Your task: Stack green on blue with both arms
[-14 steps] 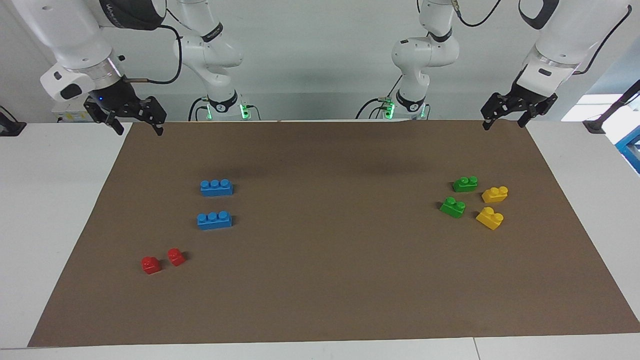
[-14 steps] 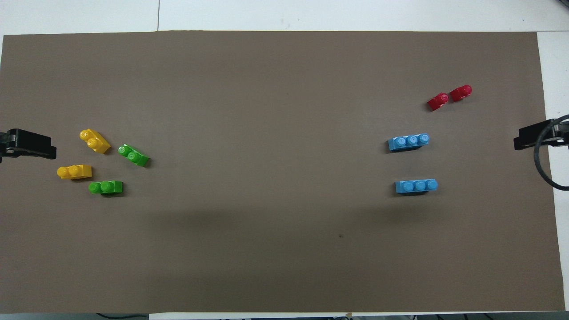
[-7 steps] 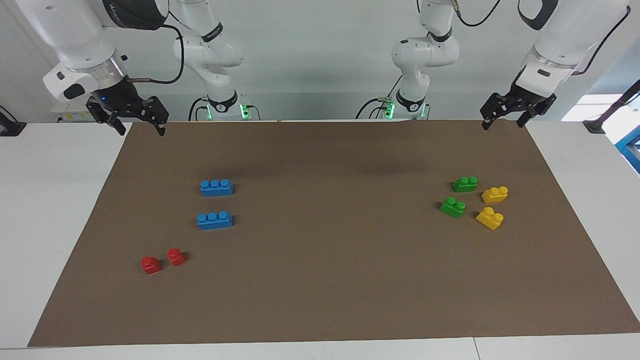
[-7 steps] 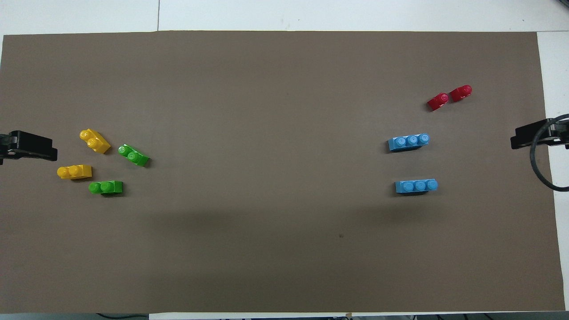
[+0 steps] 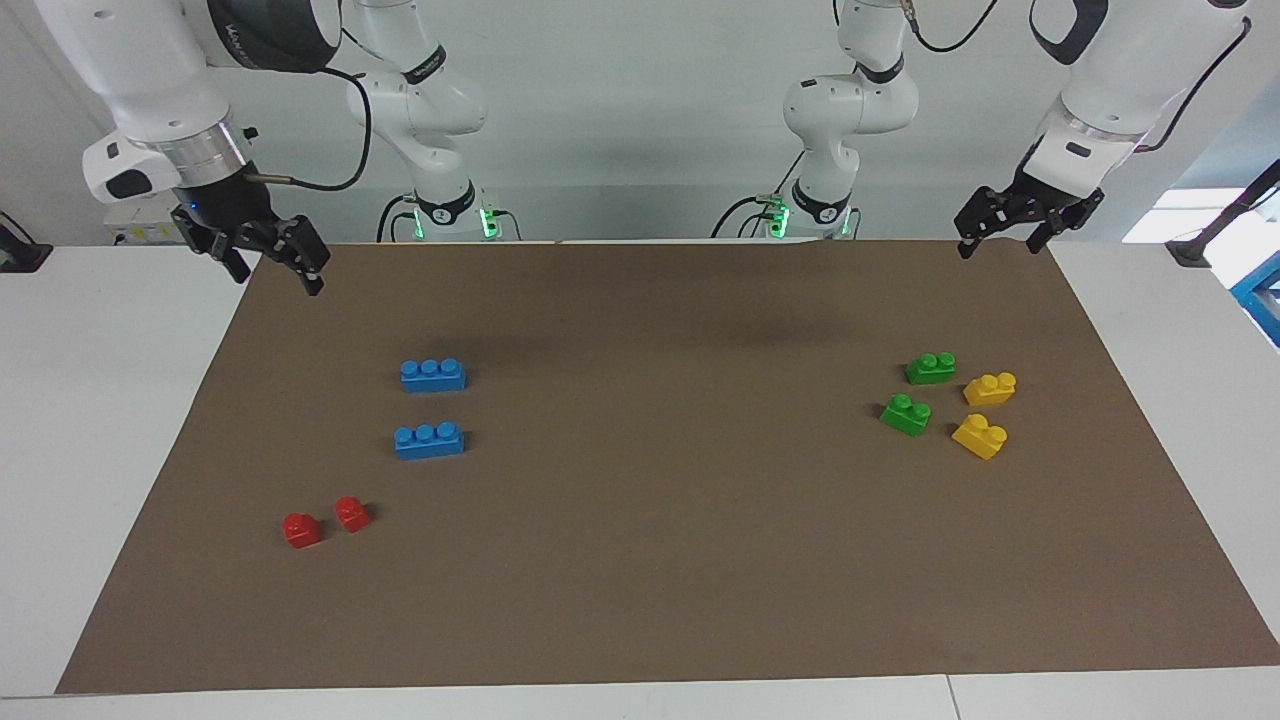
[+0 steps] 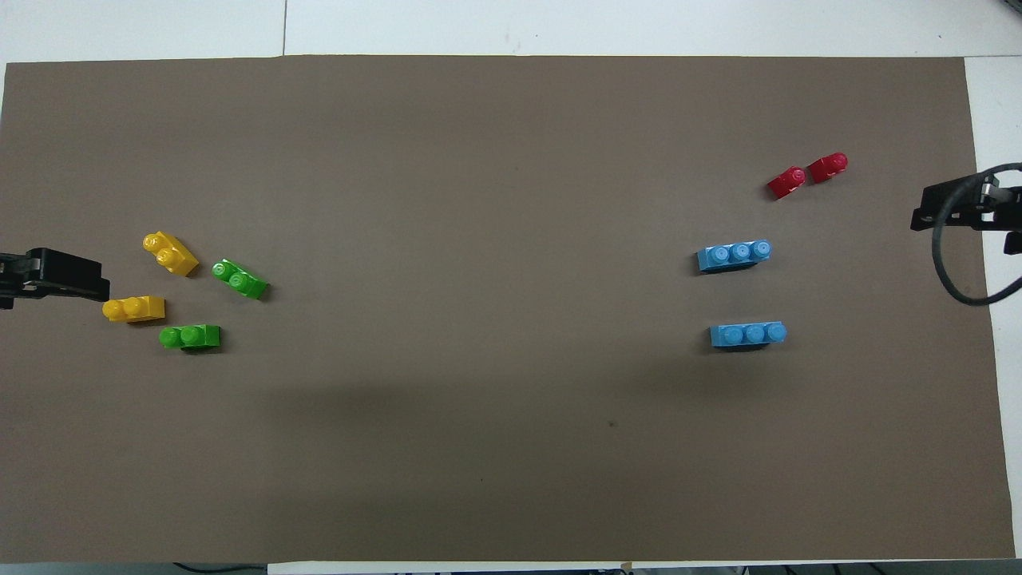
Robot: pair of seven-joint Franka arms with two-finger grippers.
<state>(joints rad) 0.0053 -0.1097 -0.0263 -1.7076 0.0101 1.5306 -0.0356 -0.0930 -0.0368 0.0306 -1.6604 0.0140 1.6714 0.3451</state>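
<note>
Two green bricks lie at the left arm's end of the brown mat, one nearer to the robots (image 5: 930, 368) (image 6: 190, 337) and one farther (image 5: 905, 415) (image 6: 239, 279). Two long blue bricks lie at the right arm's end, one nearer (image 5: 432, 375) (image 6: 748, 334) and one farther (image 5: 428, 440) (image 6: 734, 255). My left gripper (image 5: 998, 246) (image 6: 84, 279) is open and empty, raised over the mat's edge at its own end. My right gripper (image 5: 279, 279) (image 6: 930, 212) is open and empty, raised over the mat's edge at its end.
Two yellow bricks (image 5: 990, 388) (image 5: 980, 436) lie beside the green ones, toward the left arm's end. Two small red bricks (image 5: 302, 530) (image 5: 352, 513) lie farther from the robots than the blue ones. The brown mat (image 5: 650, 580) covers most of the white table.
My right gripper has come a little in over the mat's edge. My left gripper has shifted slightly in toward the mat. No brick has moved.
</note>
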